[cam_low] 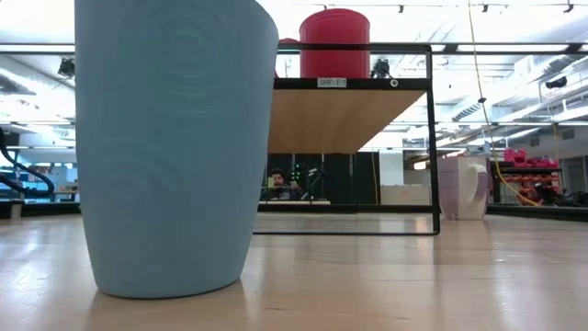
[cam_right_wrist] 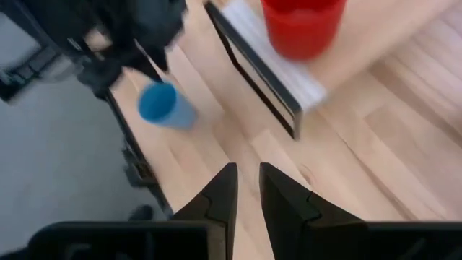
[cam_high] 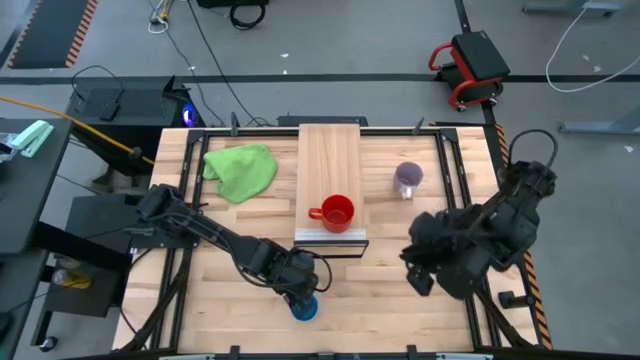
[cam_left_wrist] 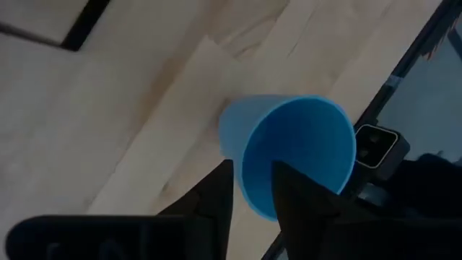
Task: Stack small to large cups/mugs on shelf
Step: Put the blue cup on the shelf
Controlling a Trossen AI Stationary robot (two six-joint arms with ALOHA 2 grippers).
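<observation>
The blue cup (cam_high: 305, 308) stands upright on its base on the table near the front edge; it is large in the low view (cam_low: 170, 147). My left gripper (cam_left_wrist: 253, 170) is over it (cam_high: 298, 292), open at its wall. The red mug (cam_high: 337, 212) stands on the shelf (cam_high: 330, 160) near its near end, handle toward the table's left. The purple-grey mug (cam_high: 407, 179) stands on the table right of the shelf. My right gripper (cam_right_wrist: 248, 173) hovers empty above the table, right of the shelf's near end (cam_high: 415, 270), with its fingers close together. My left gripper is open at the blue cup's wall at the rim (cam_left_wrist: 254, 189), one finger (cam_left_wrist: 292, 191) inside the cup and one (cam_left_wrist: 216, 195) outside. The fingers come slanting down from the table's left. The cup's base (cam_low: 170, 287) stands on the table.
A green cloth (cam_high: 241, 170) lies on the table left of the shelf's far part. Black rails run along the table's left and right edges (cam_high: 452, 170). A camera module (cam_left_wrist: 374, 144) sits at the table's front edge beside the blue cup.
</observation>
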